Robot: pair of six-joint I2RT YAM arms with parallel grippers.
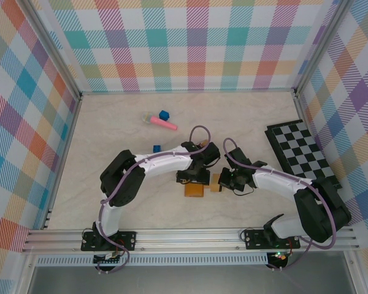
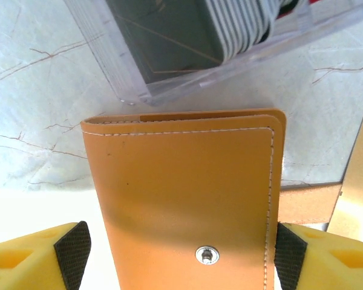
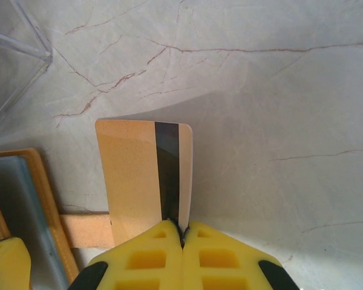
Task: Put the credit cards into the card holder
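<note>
The card holder (image 2: 187,193) is an orange-brown wallet with a metal snap, lying flat on the marble table. My left gripper (image 2: 180,251) straddles it, open; the right pad (image 2: 288,251) is at the wallet's edge and the left pad (image 2: 72,248) stands a little clear. Just beyond it is a clear plastic box (image 2: 133,84) holding several credit cards (image 2: 163,42) on edge. My right gripper (image 3: 183,232) is shut on a tan credit card (image 3: 133,175) with a black stripe, held nearly flat just right of the card holder (image 1: 194,190). From above, the tan card (image 1: 217,183) sits between both grippers.
A black-and-white chequered board (image 1: 303,156) lies at the right. A pink marker (image 1: 163,124) and two blue cubes (image 1: 164,114) (image 1: 156,148) lie towards the back left. Plaid walls enclose the table on three sides.
</note>
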